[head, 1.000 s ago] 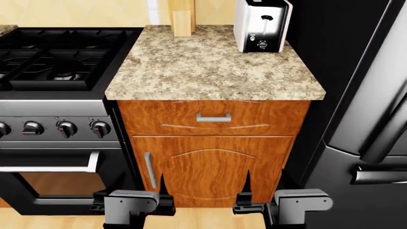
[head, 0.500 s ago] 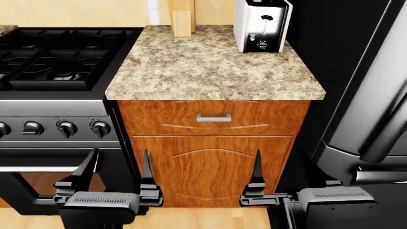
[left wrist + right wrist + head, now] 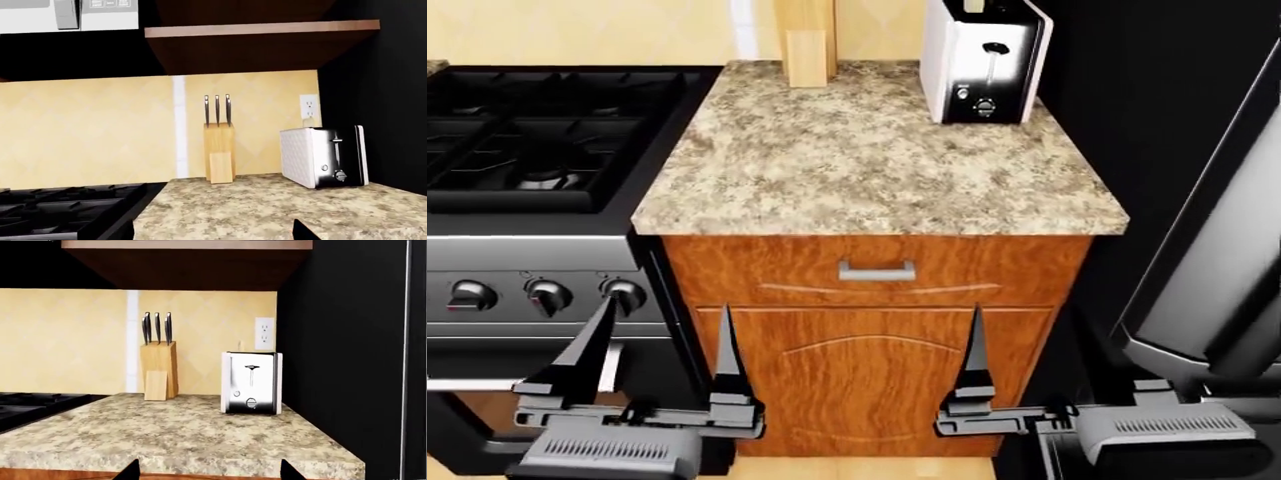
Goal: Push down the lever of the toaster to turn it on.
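The toaster (image 3: 981,62) stands upright at the back right of the granite counter (image 3: 854,160), its glossy end panel facing me. The lever (image 3: 994,48) is a small dark tab at the top of a pale vertical slot. The toaster also shows in the left wrist view (image 3: 323,157) with the lever (image 3: 337,141), and in the right wrist view (image 3: 251,383) with the lever (image 3: 251,368). My left gripper (image 3: 657,360) is open and empty, low in front of the cabinet. My right gripper (image 3: 208,472) is open and empty, below the counter's front edge, far from the toaster.
A wooden knife block (image 3: 809,45) stands at the back of the counter, left of the toaster. A black gas stove (image 3: 534,130) adjoins the counter on the left. A dark fridge (image 3: 1214,250) stands on the right. A drawer handle (image 3: 877,271) sits under the counter edge.
Both grippers have risen in front of the cabinet, fingers pointing forward. The head view has shifted, so the counter and toaster sit slightly larger and lower.
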